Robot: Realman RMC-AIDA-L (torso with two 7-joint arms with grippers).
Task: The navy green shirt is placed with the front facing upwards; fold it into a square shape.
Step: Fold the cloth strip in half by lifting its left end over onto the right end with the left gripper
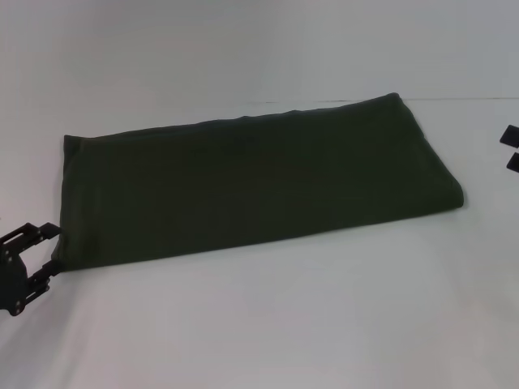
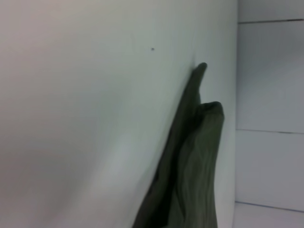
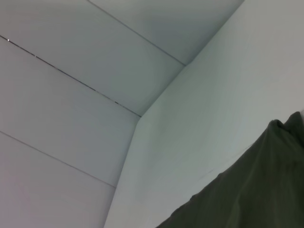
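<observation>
- Already the navy green shirt [image 1: 259, 182] lies on the white table [image 1: 268, 324] as a long, narrow band, plain dark side up, with no lettering showing; it runs from the robot's left, nearer edge, to the right, farther edge.
- The step in hand looks like the crosswise fold: the lengthwise folds seem done, and the band must be shortened to give a square.
- The left gripper [image 1: 50, 247] sits at the band's left end, its two dark fingers parted, one at the short edge and one at the near corner; it does not appear to hold any cloth yet.
- The right gripper [image 1: 511, 148] shows only as dark pieces at the picture's right edge, apart from the shirt's right end; whether it is parted or closed I cannot tell.
- In the left wrist view the shirt [image 2: 192, 156] shows as stacked layers with an edge raised slightly.
- Next, I judge, the left gripper needs to pinch all layers at that end, lift, and carry them over toward the right end, keeping edges aligned.
</observation>
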